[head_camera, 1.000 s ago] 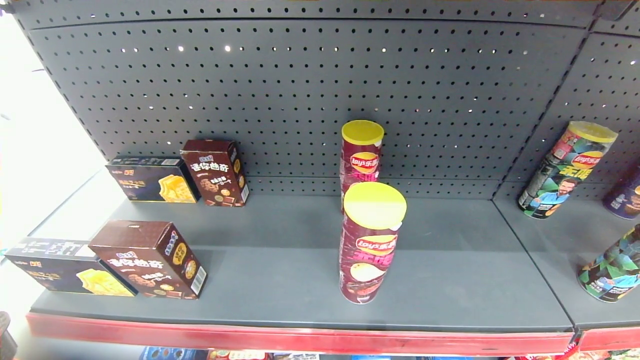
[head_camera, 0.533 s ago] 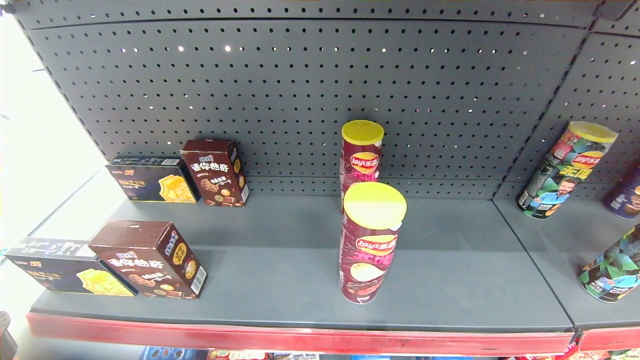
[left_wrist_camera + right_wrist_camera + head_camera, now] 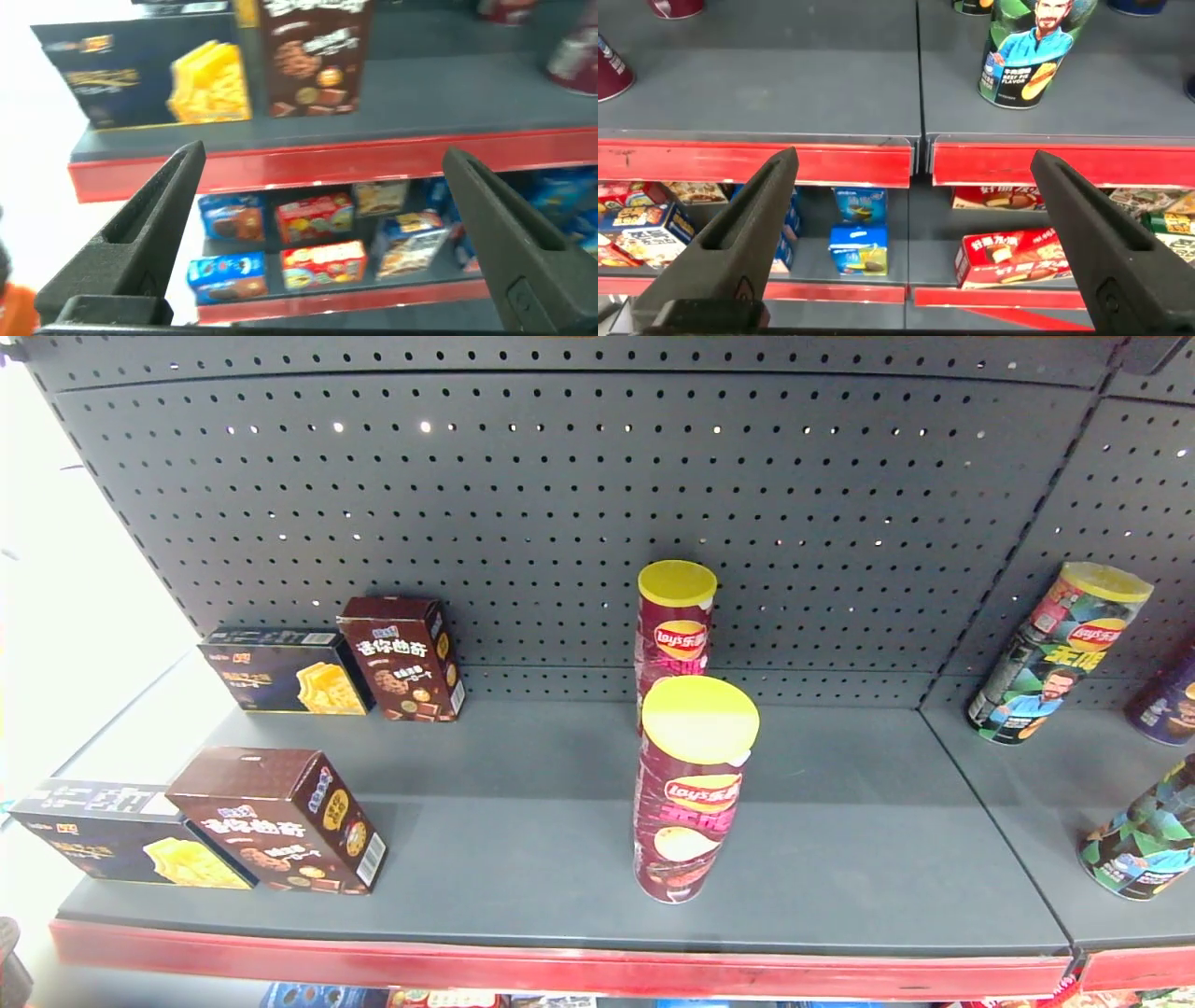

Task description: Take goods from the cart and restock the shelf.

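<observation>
**A:** Both arms hang in front of the shelf (image 3: 840, 840). The left gripper (image 3: 322, 159) is spread wide with nothing in it, and the right gripper (image 3: 915, 159) is wide and empty too.

**B:** And the goods?

**A:** In the head view, the front chip can (image 3: 695, 789) stands at the centre of the frame. The rear chip can (image 3: 674, 621) is right behind it, against the perforated back panel. At lower left a brown cookie box (image 3: 280, 817) sits just beside a dark box (image 3: 121, 835). A green can (image 3: 1055, 653) is over at the right edge.

**B:** How would a can like that handle?

**A:** I'd judge it light: a stiff cardboard tube with a glossy wrap, so likely slick. The chips inside are fragile, so it wants a firm squeeze, not a crushing one. I'd take it across the mid-body, below the yellow lid, because the lid could pop off.

**B:** Orientation?

**A:** Both red cans are upright, long axis vertical, lid up, label facing the aisle. Tall and narrow like that, a nudge near the top could tip one.

**B:** And the boxes?

**A:** Thin card, probably light, and the broad faces would dent. I'd grip across the narrow sides. The brown one stands on end with its front turned toward the bottom of the frame.
</observation>
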You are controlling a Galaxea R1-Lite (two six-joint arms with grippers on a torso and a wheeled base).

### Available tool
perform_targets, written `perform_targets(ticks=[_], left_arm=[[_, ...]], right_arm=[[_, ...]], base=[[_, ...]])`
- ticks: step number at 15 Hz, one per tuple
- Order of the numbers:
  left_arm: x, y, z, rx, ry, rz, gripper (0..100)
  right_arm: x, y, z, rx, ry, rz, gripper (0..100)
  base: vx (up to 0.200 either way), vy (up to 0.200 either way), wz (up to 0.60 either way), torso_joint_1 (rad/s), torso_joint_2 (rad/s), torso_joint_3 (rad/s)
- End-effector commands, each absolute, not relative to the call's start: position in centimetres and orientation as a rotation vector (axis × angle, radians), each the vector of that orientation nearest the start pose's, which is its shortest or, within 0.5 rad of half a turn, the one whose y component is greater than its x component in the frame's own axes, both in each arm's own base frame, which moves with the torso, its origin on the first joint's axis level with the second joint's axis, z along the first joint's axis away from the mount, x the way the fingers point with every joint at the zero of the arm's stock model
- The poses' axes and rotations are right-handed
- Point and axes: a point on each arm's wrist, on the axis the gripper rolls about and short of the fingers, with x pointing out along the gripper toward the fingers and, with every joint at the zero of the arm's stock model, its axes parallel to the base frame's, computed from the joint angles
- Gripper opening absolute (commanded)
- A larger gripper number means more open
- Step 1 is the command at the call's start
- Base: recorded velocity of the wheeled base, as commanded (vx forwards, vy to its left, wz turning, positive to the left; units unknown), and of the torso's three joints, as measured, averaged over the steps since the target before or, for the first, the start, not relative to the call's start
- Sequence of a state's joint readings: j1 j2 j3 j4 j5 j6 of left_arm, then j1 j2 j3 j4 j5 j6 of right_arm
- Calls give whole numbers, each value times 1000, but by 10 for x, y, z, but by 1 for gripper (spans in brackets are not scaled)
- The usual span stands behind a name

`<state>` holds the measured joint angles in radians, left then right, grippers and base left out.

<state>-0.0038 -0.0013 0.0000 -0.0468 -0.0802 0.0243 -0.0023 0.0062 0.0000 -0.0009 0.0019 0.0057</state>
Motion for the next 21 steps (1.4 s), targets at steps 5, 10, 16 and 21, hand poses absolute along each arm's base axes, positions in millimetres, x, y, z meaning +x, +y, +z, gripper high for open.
perform_targets(ticks=[5,10,16,21], left_arm=[[-23,-1,76,44,3,-58,100],[-23,-1,75,29,2,-49,100],[-23,-1,75,31,2,-40,100],[-23,-1,75,34,2,-46,100]], right_arm=[[-23,0,76,6,-2,2,100],[-23,0,76,6,-2,2,100],[-23,0,76,6,-2,2,100],[-23,0,76,5,2,6,100]], base=[[0,0,0,0,0,0],[0,0,0,0,0,0],[0,0,0,0,0,0],[0,0,0,0,0,0]])
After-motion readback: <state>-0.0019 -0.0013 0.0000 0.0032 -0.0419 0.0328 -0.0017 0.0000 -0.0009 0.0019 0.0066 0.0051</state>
